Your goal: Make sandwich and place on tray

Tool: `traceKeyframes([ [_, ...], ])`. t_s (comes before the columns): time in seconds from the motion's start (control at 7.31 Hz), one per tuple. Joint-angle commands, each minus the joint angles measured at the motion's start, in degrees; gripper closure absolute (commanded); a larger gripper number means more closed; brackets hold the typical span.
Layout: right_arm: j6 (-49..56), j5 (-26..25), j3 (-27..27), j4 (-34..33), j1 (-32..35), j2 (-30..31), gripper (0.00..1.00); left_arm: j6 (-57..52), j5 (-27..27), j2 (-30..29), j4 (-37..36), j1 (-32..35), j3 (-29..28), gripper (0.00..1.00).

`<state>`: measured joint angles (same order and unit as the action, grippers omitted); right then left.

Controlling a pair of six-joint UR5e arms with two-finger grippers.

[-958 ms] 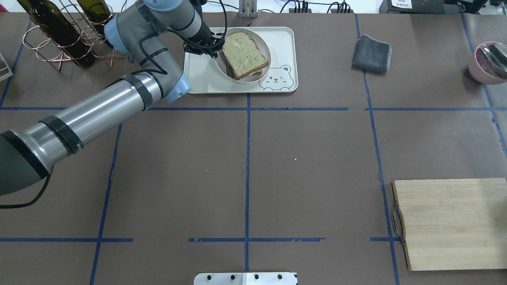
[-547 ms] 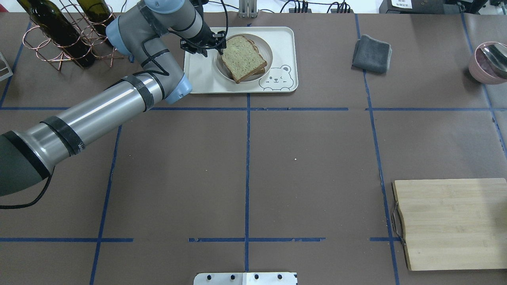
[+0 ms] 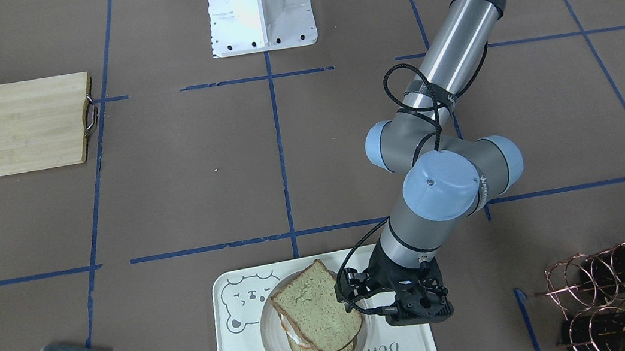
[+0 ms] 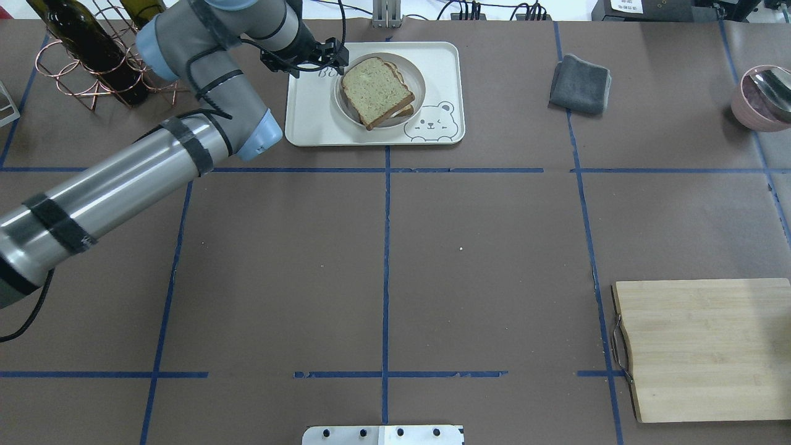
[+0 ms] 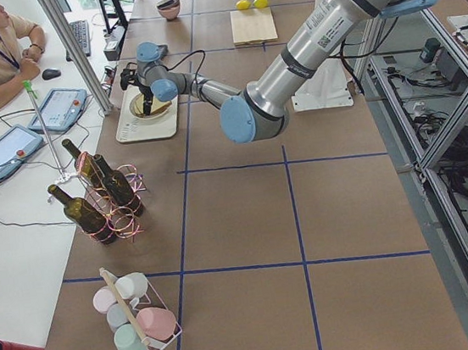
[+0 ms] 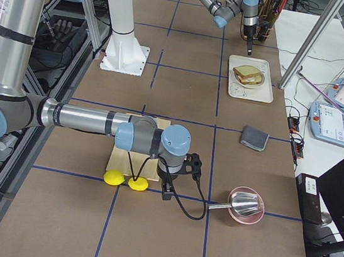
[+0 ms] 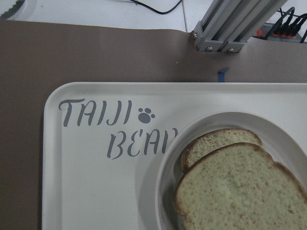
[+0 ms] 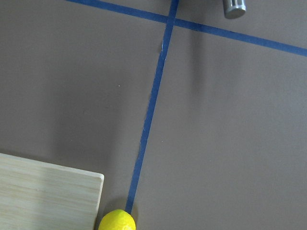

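The sandwich (image 4: 377, 91), two brown-crusted slices with white egg showing between them, lies in a round whitish bowl (image 4: 420, 77). The bowl stands on the off-white bear tray (image 4: 309, 117) at the table's far middle. My left gripper (image 4: 330, 59) hovers over the tray's far left part, just left of the bowl's rim and apart from it, open and empty. Its wrist view looks down on the tray (image 7: 86, 167), the bowl (image 7: 163, 167) and the sandwich (image 7: 240, 191). My right gripper (image 6: 166, 194) hangs beside the cutting board; it is open.
A wooden cutting board (image 4: 704, 346) lies at the near right with two lemons (image 6: 124, 180) beside it. A folded grey cloth (image 4: 579, 83) and a pink bowl with a metal scoop (image 4: 763, 99) sit far right. A copper wine rack (image 4: 93, 55) stands far left.
The bowl with the sandwich came down onto the tray. My left gripper let go of its rim and drew back to the left and away from it.
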<state>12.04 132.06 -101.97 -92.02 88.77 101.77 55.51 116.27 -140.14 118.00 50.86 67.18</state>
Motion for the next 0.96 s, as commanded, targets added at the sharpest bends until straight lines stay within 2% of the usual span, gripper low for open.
traceKeyframes([
  [0.0,-0.2,0.0,0.1,0.0,0.0,-0.3,0.00,-7.3,3.9,12.2,-14.9,2.4,23.1,0.00],
  [0.27,-2.3,0.0,0.0,0.0,0.0,-0.2,0.00,-20.4,5.2,23.6,-24.3,7.2,38.4,0.00],
  [0.41,-2.4,0.0,0.0,0.0,0.0,-0.2,0.00,-31.0,5.3,28.1,-28.7,11.5,41.2,0.00],
  [0.68,-3.2,0.0,0.0,0.0,0.0,-0.2,0.00,-48.7,5.5,36.6,-31.0,19.8,41.2,0.00],
  [0.82,-3.3,0.0,0.1,-0.1,0.0,-0.1,0.00,-53.9,10.9,40.5,-31.2,25.6,39.8,0.00],
])
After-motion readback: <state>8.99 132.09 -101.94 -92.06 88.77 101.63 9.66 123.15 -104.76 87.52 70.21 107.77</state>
